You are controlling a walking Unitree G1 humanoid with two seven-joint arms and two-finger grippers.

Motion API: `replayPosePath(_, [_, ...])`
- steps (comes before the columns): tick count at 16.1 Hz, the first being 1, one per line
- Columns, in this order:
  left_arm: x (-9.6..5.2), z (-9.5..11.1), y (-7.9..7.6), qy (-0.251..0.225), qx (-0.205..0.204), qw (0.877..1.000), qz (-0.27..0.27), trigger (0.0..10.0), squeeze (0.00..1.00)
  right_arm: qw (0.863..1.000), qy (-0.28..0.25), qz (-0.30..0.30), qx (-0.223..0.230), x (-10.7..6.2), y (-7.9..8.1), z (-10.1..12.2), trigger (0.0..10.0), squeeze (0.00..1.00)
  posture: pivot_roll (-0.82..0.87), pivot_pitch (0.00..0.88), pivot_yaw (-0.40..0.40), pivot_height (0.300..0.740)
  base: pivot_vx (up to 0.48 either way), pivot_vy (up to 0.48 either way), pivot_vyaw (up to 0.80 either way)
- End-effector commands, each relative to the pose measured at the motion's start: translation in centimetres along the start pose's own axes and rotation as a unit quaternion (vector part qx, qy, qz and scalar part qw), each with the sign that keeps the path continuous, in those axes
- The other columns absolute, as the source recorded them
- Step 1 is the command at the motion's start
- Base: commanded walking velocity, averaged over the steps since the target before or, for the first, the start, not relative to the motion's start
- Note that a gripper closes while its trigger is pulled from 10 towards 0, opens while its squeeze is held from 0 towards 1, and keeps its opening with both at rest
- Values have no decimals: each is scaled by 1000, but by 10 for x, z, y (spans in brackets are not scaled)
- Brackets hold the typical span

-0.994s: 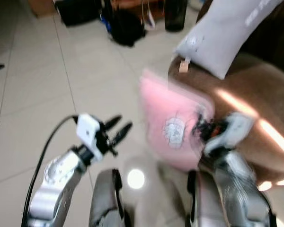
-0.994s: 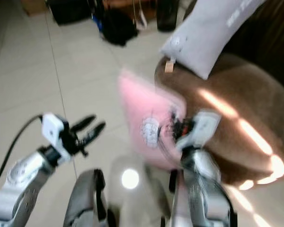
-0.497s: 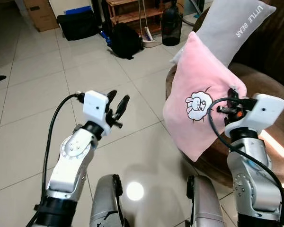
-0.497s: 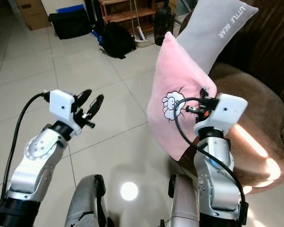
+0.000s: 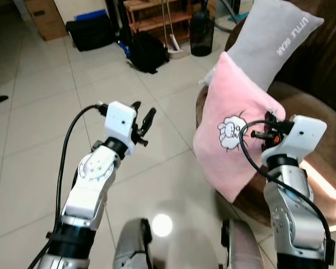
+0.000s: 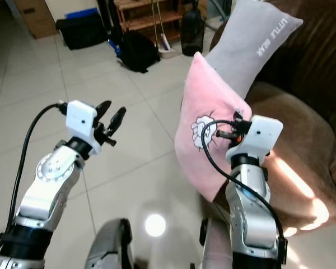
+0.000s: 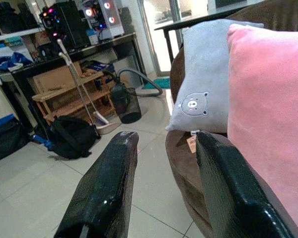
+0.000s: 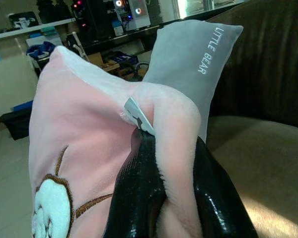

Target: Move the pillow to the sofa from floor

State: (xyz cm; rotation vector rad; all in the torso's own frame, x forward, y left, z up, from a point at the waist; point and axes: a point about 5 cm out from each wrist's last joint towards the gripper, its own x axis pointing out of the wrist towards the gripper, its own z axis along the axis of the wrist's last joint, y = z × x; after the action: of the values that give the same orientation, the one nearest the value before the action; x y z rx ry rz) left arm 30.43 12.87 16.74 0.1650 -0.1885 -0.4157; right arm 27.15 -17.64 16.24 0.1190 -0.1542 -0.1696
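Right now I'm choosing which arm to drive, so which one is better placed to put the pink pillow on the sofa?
The right. The right gripper already pinches the pink pillow by its corner, beside the brown sofa. The left gripper is open, holds nothing, and is out over the floor tiles.

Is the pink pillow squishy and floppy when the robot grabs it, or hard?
Probably squishy: the pink pillow bunches into a fold where the right gripper pinches its edge. It likely flops a bit too, since it hangs down from that one pinch beside the sofa. It seems light, as one gripper holds it up while the left gripper stays open and free.
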Motion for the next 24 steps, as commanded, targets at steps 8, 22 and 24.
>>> replayPosePath(8, [24, 5, 8, -9, 4, 1000, -10, 10000, 0, 999, -36, -21, -6, 1, 10, 3, 10000, 0, -63, 0, 233, 740, 0, 0, 0])
replayPosePath(22, [6, 0, 12, 5, 1, 999, 34, 10000, 0, 999, 40, -22, -15, 18, -1, -14, 10000, 0, -54, 0, 104, 740, 55, 0, -150])
replayPosePath(24, [7, -1, 10, 9, -3, 1000, 29, 10000, 0, 999, 43, -25, -16, 15, -1, -16, 10000, 0, -58, 0, 107, 740, 0, 0, -800])
